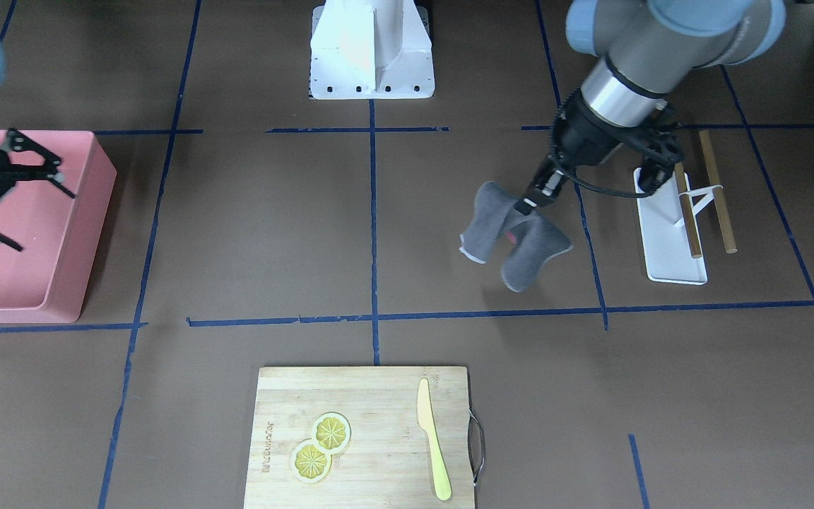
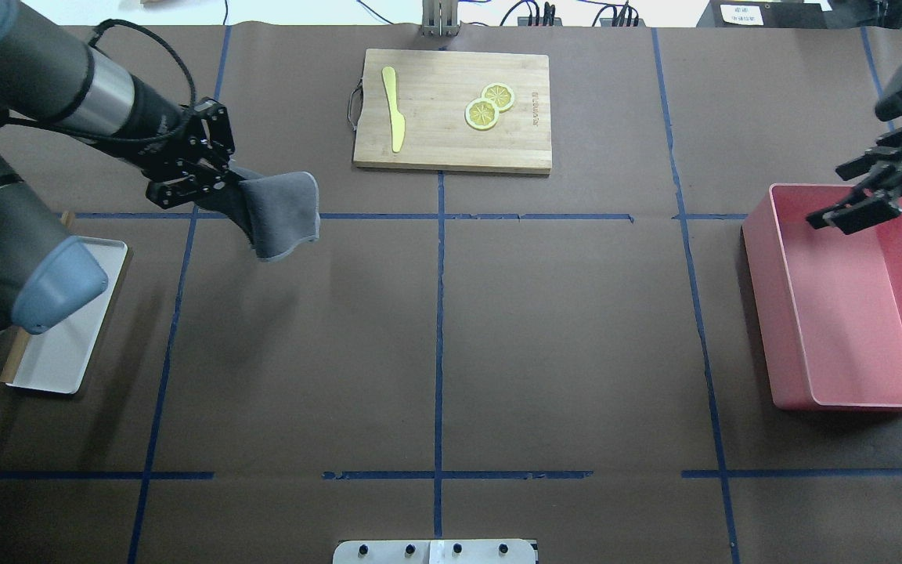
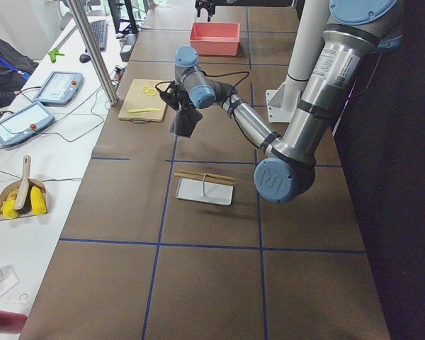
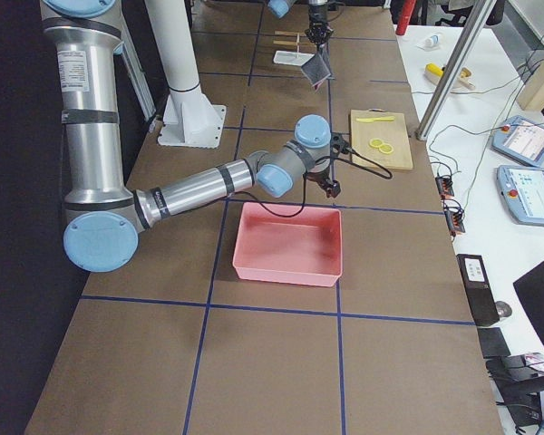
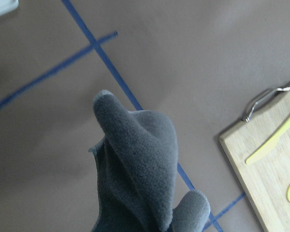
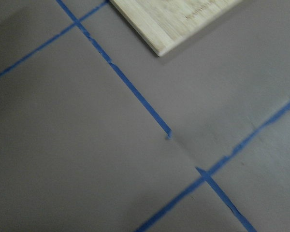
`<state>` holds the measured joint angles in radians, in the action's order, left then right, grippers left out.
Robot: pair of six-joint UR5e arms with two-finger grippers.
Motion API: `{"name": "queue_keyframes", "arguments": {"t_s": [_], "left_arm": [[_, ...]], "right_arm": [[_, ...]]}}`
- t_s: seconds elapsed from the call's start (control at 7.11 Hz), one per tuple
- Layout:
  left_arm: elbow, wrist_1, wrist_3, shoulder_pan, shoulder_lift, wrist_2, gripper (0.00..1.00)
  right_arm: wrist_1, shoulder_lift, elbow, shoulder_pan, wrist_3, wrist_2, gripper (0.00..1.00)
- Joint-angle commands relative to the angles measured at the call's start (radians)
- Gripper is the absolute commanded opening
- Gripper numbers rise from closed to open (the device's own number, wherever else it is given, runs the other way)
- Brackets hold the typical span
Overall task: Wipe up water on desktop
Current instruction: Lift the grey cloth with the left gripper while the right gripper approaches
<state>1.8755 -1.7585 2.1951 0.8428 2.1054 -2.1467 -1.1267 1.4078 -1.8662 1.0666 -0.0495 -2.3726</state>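
left jaws pinched on cloth (image 2: 283,213), hanging limp above table (image 2: 568,329). i judge it soft, light, floppy; grip at bunched top suits. right jaws spread, empty. no water visible.

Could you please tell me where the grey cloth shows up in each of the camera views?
Front-facing: cloth right of centre.
Overhead: upper left.
Left: upper centre.
Right: top centre, small.
Left wrist: lower centre, large.
Right wrist: not in it.
Shared landmark: cutting board, in every view.
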Motion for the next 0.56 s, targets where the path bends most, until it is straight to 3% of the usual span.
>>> {"name": "queue_keyframes", "arguments": {"t_s": [0.0,0.42], "left_arm": [[-0.006,0.022,0.151,-0.034,0.091,0.022,0.06],[-0.012,0.022,0.335,-0.057,0.174,0.022,0.06]], "right_arm": [[0.001,-0.165,0.002,-0.144,-0.103,0.016,1.0],[0.002,-0.288,-0.007,-0.337,-0.22,0.226,1.0]]}}
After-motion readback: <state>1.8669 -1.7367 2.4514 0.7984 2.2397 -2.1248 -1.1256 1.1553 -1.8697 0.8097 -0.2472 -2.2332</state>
